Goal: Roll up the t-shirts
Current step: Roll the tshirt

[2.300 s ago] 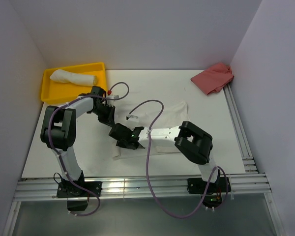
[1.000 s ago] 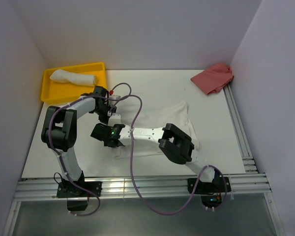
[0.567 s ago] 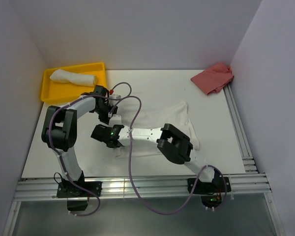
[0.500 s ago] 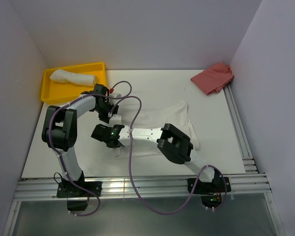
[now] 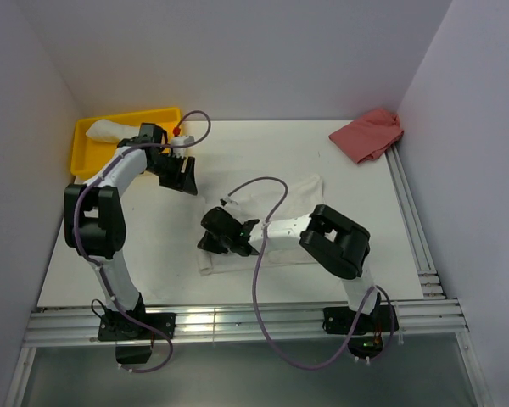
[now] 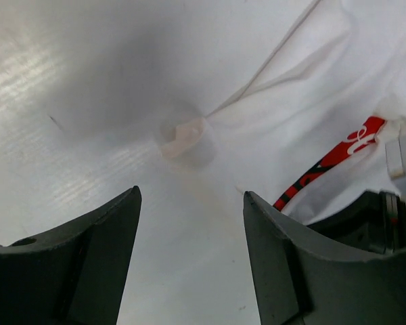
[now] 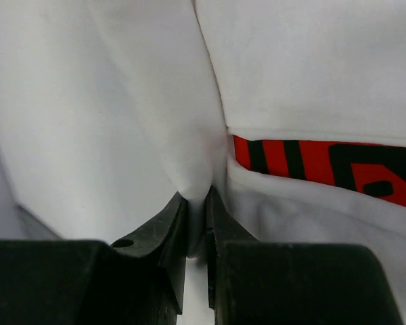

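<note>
Pale lilac walls (image 5: 237, 51) close in a white worktop (image 5: 161, 254) on three sides, with aluminium rails (image 5: 237, 322) along its near edge and down its right side. A yellow tray (image 5: 83, 153) sits in the far left corner against the walls, holding a rolled t-shirt (image 5: 110, 127) that the left arm partly hides. A pink cloth (image 5: 369, 134) lies bunched in the far right corner, touching the right rail.

Bare worktop shows across the far half between tray and cloth, and in a broad strip left of the printed t-shirt (image 5: 297, 195). That shirt lies partly folded at the middle, well apart from the side rail.

The left gripper (image 6: 191, 196) hangs just beside the tray's near right corner, jaws spread wide and holding nothing. Worktop and the shirt's edge lie below them, and the red print (image 6: 338, 159) shows off to one side.

The right gripper (image 7: 195, 203) reaches to the shirt's left end. Its jaws are nearly closed on a raised fold of white fabric, just beside the red and black print.
</note>
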### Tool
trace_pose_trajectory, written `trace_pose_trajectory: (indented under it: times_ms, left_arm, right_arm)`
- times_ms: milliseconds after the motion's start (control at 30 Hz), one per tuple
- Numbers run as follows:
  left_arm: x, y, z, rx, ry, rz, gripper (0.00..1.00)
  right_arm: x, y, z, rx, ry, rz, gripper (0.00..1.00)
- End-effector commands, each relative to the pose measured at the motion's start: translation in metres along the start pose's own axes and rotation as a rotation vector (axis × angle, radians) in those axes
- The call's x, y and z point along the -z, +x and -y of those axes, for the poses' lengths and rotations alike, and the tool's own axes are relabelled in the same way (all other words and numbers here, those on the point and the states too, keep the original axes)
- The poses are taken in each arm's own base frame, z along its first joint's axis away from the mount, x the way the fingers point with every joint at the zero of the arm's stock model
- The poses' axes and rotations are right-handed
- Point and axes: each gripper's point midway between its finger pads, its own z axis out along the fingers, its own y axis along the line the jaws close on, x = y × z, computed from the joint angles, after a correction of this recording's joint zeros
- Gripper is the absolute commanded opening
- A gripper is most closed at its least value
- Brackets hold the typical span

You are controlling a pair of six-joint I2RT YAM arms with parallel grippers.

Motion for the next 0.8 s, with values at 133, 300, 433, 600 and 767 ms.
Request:
trace_pose_trajectory:
  times_ms: [133, 300, 433, 600, 767]
  left_arm:
    - [-0.003, 0.036, 0.02, -0.014, 0.112, -0.038, 0.67]
    - [-0.025, 0.055, 0.021, 0.017, 0.16, -0.06, 0.67]
    - [-0.042, 0.061, 0.018, 0.046, 0.156, -0.084, 0.63]
    - [-0.053, 0.059, 0.017, 0.032, 0.055, -0.099, 0.5]
    - [-0.053, 0.057, 0.011, -0.01, -0.063, -0.111, 0.37]
  right_arm:
    - [0.009, 0.008, -0.011, -0.244, -0.249, -0.05, 0.02]
    - [0.009, 0.013, -0.01, -0.338, -0.331, -0.075, 0.02]
    - [0.007, 0.016, -0.001, -0.356, -0.324, -0.077, 0.04]
    - [0.005, 0.017, 0.013, -0.3, -0.236, -0.063, 0.27]
    - [0.015, -0.001, 0.014, -0.197, -0.1, 0.05, 0.49]
